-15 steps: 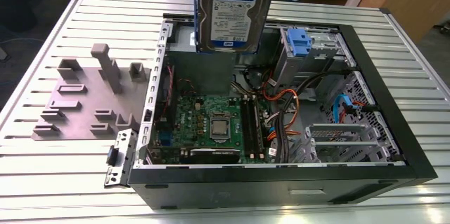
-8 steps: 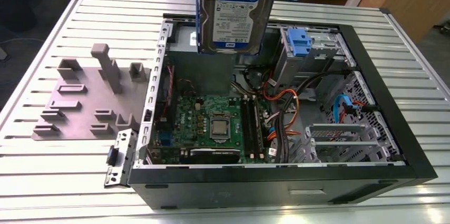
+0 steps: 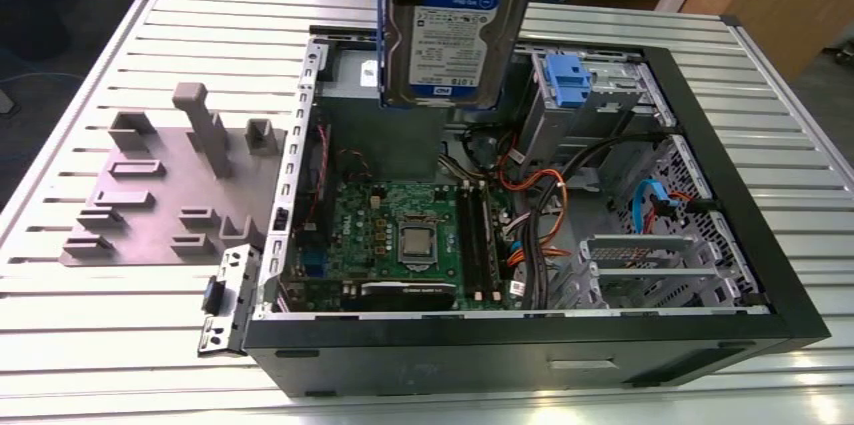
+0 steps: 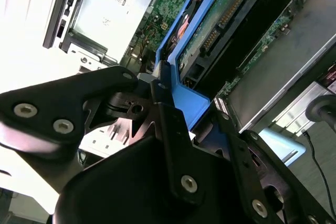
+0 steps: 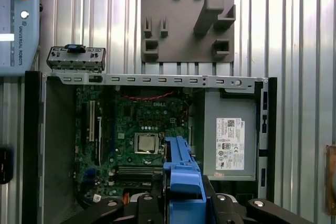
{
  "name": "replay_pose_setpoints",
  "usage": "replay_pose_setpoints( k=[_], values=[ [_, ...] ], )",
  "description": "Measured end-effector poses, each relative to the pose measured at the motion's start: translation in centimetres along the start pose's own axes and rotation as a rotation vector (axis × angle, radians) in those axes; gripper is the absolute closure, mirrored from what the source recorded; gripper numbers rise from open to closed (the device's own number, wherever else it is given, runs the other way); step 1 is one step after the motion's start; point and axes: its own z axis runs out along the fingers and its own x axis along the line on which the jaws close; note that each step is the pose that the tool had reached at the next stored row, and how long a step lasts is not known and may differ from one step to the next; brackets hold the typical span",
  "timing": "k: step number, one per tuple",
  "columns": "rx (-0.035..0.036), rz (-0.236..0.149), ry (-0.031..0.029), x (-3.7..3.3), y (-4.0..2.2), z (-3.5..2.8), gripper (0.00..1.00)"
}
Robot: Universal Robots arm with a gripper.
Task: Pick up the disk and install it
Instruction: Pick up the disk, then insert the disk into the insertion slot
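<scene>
The disk (image 3: 447, 30), a silver-grey drive with a white-and-blue label in a blue carrier frame, hangs upright in the air above the back of the open computer case (image 3: 747, 275). In the second wrist view my gripper (image 4: 189, 100) is shut on the carrier's blue end, and the disk (image 4: 231, 19) shows its green circuit board and connector. In the first wrist view the blue carrier (image 5: 181, 171) sits between my gripper (image 5: 184, 195) fingers, over the motherboard (image 5: 142, 129). A drive bay with a blue bracket (image 3: 567, 80) stands at the case's far corner, on the exterior view's right.
The case lies on its side on a slatted metal table (image 3: 80, 345). Inside are cables (image 3: 547, 215), a metal cage (image 3: 641, 265) and a grey power supply (image 5: 229, 142). A grey fixture plate (image 3: 147, 195) lies on the exterior view's left. A pendant with a red button (image 5: 16, 19) rests nearby.
</scene>
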Motion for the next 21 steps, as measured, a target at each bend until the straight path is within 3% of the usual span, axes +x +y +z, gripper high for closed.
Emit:
replay_pose_setpoints(
  k=[9, 21],
  values=[
    [0.0, 0.0, 0.0001, 0.01, -1.55, -0.02, 0.64],
    [0.0, 0.0, 0.0005, 0.27, -1.73, -0.02, 0.64]
  ],
)
